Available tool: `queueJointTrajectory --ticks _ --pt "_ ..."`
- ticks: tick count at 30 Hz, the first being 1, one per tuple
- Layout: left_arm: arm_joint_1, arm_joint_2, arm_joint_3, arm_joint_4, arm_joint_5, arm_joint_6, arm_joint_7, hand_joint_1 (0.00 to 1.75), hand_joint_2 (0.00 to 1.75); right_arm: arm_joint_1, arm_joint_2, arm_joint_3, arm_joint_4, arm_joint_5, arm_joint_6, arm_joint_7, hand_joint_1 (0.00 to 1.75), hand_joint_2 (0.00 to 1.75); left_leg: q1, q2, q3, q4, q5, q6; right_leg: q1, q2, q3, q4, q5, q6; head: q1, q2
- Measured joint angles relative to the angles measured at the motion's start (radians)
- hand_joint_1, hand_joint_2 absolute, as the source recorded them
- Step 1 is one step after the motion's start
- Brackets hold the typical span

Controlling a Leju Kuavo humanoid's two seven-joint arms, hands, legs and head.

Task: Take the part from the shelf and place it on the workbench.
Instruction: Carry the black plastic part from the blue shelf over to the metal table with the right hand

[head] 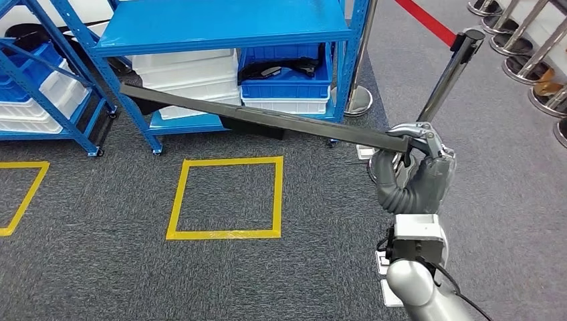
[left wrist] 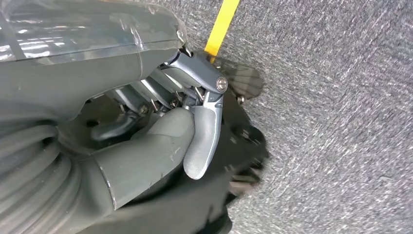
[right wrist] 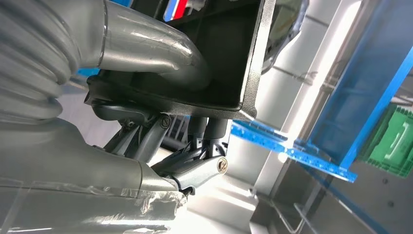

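Observation:
The part is a long, thin black bar [head: 267, 120], held above the grey carpet in front of the blue shelf [head: 220, 27]. It slants from the shelf's lower left down to my right hand [head: 414, 170], which grips its near end. The right wrist view shows the bar's open black end [right wrist: 229, 53] with the thumb laid inside it and the darker fingers [right wrist: 195, 165] closed beneath. My left hand [left wrist: 146, 126] hangs over the carpet with its fingers curled in against the thumb and nothing in them.
White bins [head: 190, 77] and a blue bin [head: 287, 83] sit on the shelf's lower level. A second blue shelf [head: 40, 87] stands at the left. A yellow taped square [head: 227, 197] marks the carpet. A stanchion [head: 448, 73] with a red belt [head: 424, 20] stands right of the bar.

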Motion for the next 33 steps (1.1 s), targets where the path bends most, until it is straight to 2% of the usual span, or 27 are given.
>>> queueJointTrajectory --ticks 1,2,3,5,7,9,11,13,14,15,16,17,18,19,20,21,22,23,24,25,26,28,29,30,31,32,33 --pt "0.001 0.000 0.000 0.000 0.000 0.000 0.000 1.75 1.75 0.001 0.000 0.000 0.000 0.000 0.000 0.000 1.75 1.75 0.000 0.004 -0.034 0.061 -0.019 -0.001 0.003 -0.010 0.001 0.000 -0.002 -0.002 -0.001 0.000" --pt "0.002 0.000 0.000 0.000 0.000 0.000 0.000 1.75 1.75 0.001 0.000 0.000 0.000 0.000 0.000 0.000 1.75 1.75 0.000 0.006 -0.055 0.094 -0.021 -0.001 0.005 -0.021 0.003 0.000 -0.005 -0.004 -0.001 0.000" --pt "0.003 0.000 0.000 0.000 0.000 0.000 0.000 1.75 1.75 0.001 0.000 0.000 0.000 0.000 0.000 0.000 1.75 1.75 0.000 0.009 -0.056 0.087 -0.002 0.001 0.007 -0.030 0.007 0.001 -0.008 -0.004 -0.001 0.000" --pt "0.004 0.000 0.000 0.000 0.000 0.000 0.000 1.75 1.75 0.001 0.000 -0.001 0.000 -0.002 0.000 -0.001 1.75 1.75 -0.002 0.020 -0.013 -0.017 0.069 0.009 0.009 -0.047 0.018 0.001 -0.015 -0.002 -0.001 0.000" --pt "0.004 0.000 0.000 0.000 0.000 0.000 0.000 1.75 1.75 0.001 0.000 -0.001 0.000 -0.003 0.000 -0.002 1.75 1.75 -0.004 0.029 0.022 -0.093 0.111 0.014 0.009 -0.054 0.025 0.001 -0.020 0.001 -0.001 0.000" --pt "0.004 0.000 0.000 0.000 0.000 0.000 0.000 1.75 1.75 0.001 0.000 -0.001 0.000 -0.003 0.000 -0.002 1.75 1.75 -0.004 0.033 0.027 -0.105 0.117 0.015 0.010 -0.055 0.026 0.001 -0.021 0.001 -0.001 0.000" --pt "0.004 0.000 0.000 0.000 0.000 0.000 0.000 1.75 1.75 0.001 0.000 -0.001 0.000 -0.003 0.000 -0.004 1.75 1.75 -0.009 0.058 0.042 -0.144 0.125 0.019 0.012 -0.060 0.029 0.002 -0.024 0.005 -0.002 0.000" --pt "0.004 0.001 0.000 0.000 0.003 -0.001 0.000 1.75 1.75 0.001 0.000 -0.002 0.000 0.003 0.000 -0.004 1.75 1.75 -0.015 0.062 0.052 -0.185 0.130 0.036 0.014 -0.077 0.036 0.003 -0.035 0.023 0.000 0.000" --pt "0.003 0.001 0.000 0.000 0.005 -0.002 0.000 1.75 1.75 0.001 0.000 -0.003 0.000 0.007 0.000 -0.003 1.75 1.75 -0.015 0.051 0.053 -0.192 0.131 0.044 0.014 -0.071 0.035 0.012 -0.046 0.032 0.001 0.000" --pt "0.003 0.000 0.000 0.000 0.006 -0.003 0.000 1.75 1.75 0.000 0.000 -0.004 0.000 0.010 0.000 -0.001 1.75 1.75 -0.013 0.035 0.053 -0.197 0.133 0.053 0.011 -0.058 0.026 0.037 -0.065 0.041 0.005 0.000" --pt "0.003 0.000 0.000 0.000 0.006 -0.003 0.000 1.75 1.75 0.001 0.000 -0.004 0.000 0.012 0.000 0.001 1.75 1.75 -0.011 0.027 0.055 -0.199 0.135 0.057 0.009 -0.033 0.002 0.087 -0.094 0.044 0.009 0.000" --pt "0.002 0.000 0.000 0.000 0.006 -0.004 0.000 1.75 1.75 0.001 0.000 -0.005 0.000 0.014 0.000 0.003 1.75 1.75 -0.011 0.018 0.055 -0.200 0.134 0.060 0.009 -0.012 -0.033 0.156 -0.127 0.046 0.014 0.000" --pt "0.002 0.000 0.000 0.000 0.006 -0.004 0.001 1.75 1.75 0.002 0.000 -0.005 0.000 0.016 0.000 0.005 1.75 1.75 -0.011 0.009 0.055 -0.199 0.134 0.062 0.009 -0.003 -0.071 0.227 -0.154 0.048 0.019 0.000" --pt "0.002 0.000 0.000 0.000 0.006 -0.005 0.002 1.75 1.75 0.002 0.000 -0.005 0.000 0.018 0.000 0.007 1.75 1.75 -0.011 -0.002 0.055 -0.199 0.133 0.063 0.009 0.001 -0.102 0.279 -0.164 0.048 0.022 0.000" --pt "0.002 0.000 0.000 0.000 0.006 -0.006 0.002 1.75 1.75 0.002 0.000 -0.005 0.000 0.020 0.000 0.009 1.75 1.75 -0.012 -0.014 0.056 -0.199 0.132 0.063 0.009 0.003 -0.117 0.295 -0.153 0.048 0.024 0.000" --pt "0.003 0.000 0.000 0.000 0.006 -0.007 0.003 1.75 1.75 0.002 0.000 -0.005 0.000 0.021 0.000 0.010 1.75 1.75 -0.012 -0.027 0.058 -0.198 0.131 0.062 0.009 0.005 -0.113 0.269 -0.122 0.046 0.025 0.000" --pt "0.003 -0.001 0.000 0.000 0.006 -0.008 0.003 1.75 1.75 0.002 0.000 -0.005 0.000 0.022 0.000 0.011 1.75 1.75 -0.012 -0.040 0.061 -0.197 0.129 0.061 0.008 0.011 -0.093 0.212 -0.079 0.044 0.027 0.000" --pt "0.002 -0.001 0.000 0.000 0.006 -0.009 0.003 1.75 1.75 0.002 0.000 -0.006 0.000 0.022 0.000 0.010 1.75 1.75 -0.010 -0.052 0.064 -0.196 0.127 0.058 0.007 0.031 -0.065 0.142 -0.039 0.040 0.030 0.000" --pt "0.001 -0.001 0.000 0.000 0.006 -0.009 0.004 1.75 1.75 0.002 0.000 -0.006 0.000 0.022 0.000 0.009 1.75 1.75 -0.010 -0.063 0.063 -0.193 0.124 0.055 0.006 0.053 -0.042 0.080 -0.012 0.037 0.031 0.000" --pt "0.000 -0.002 0.000 -0.001 0.006 -0.009 0.004 1.75 1.75 0.002 0.000 -0.006 0.000 0.024 0.000 0.008 1.75 1.75 -0.009 -0.074 0.060 -0.190 0.123 0.050 0.005 0.073 -0.027 0.041 0.002 0.035 0.031 0.000" --pt "-0.001 -0.002 0.000 -0.001 0.006 -0.009 0.004 1.75 1.75 0.003 0.000 -0.007 0.000 0.026 0.000 0.007 1.75 1.75 -0.006 -0.084 0.055 -0.189 0.123 0.044 0.006 0.086 -0.020 0.022 0.002 0.032 0.031 0.000" --pt "-0.001 -0.002 -0.001 -0.001 0.006 -0.009 0.004 1.75 1.75 0.003 0.000 -0.008 0.000 0.029 0.000 0.007 1.75 1.75 -0.003 -0.103 0.049 -0.191 0.125 0.030 0.008 0.074 -0.018 0.017 -0.001 0.023 0.030 0.000" --pt "0.000 -0.002 -0.001 -0.001 0.006 -0.009 0.004 1.75 1.75 0.003 0.001 -0.008 0.000 0.029 0.000 0.007 1.75 1.75 -0.005 -0.099 0.049 -0.188 0.122 0.024 0.006 0.062 -0.015 0.012 -0.001 0.018 0.030 0.000" --pt "0.001 -0.002 -0.001 -0.001 0.006 -0.009 0.004 1.75 1.75 0.002 0.001 -0.008 0.000 0.029 0.000 0.007 1.75 1.75 -0.008 -0.084 0.045 -0.174 0.113 0.019 0.003 0.051 -0.010 0.008 0.000 0.012 0.025 0.000" --pt "0.000 -0.002 -0.001 -0.001 0.006 -0.009 0.004 1.75 1.75 0.002 0.001 -0.008 0.000 0.029 0.000 0.006 1.75 1.75 -0.011 -0.059 0.029 -0.137 0.093 0.014 0.001 0.037 -0.006 0.004 -0.001 0.006 0.019 0.000" --pt "0.000 -0.002 -0.001 -0.001 0.006 -0.009 0.004 1.75 1.75 0.002 0.002 -0.009 0.000 0.029 0.000 0.006 1.75 1.75 -0.012 -0.028 0.003 -0.080 0.065 0.010 0.002 0.022 -0.002 0.002 -0.003 0.001 0.014 0.000" --pt "-0.001 -0.002 -0.001 -0.001 0.007 -0.009 0.004 1.75 1.75 0.002 0.002 -0.009 0.000 0.029 0.000 0.005 1.75 1.75 -0.012 -0.008 -0.033 -0.011 0.035 0.007 0.004 0.009 0.000 0.002 -0.006 -0.003 0.008 0.000"
